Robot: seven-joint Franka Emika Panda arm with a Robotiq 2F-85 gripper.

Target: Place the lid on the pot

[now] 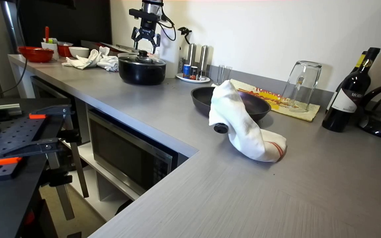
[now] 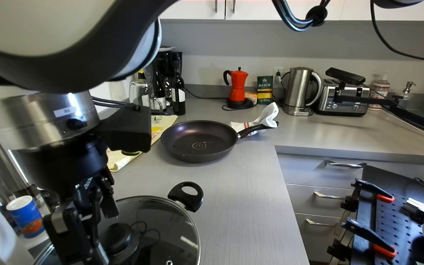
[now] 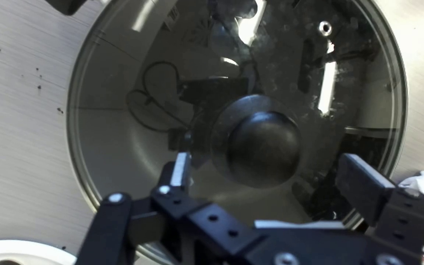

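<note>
My hand (image 1: 145, 48) is spread over the knob (image 3: 265, 151) of the glass lid (image 3: 197, 114), which rests on the black pot (image 1: 142, 73). I judge it placed, so I'd raise straight up, fingers (image 3: 363, 191) wide so neither snags the knob, then check the lid sits level.
</note>
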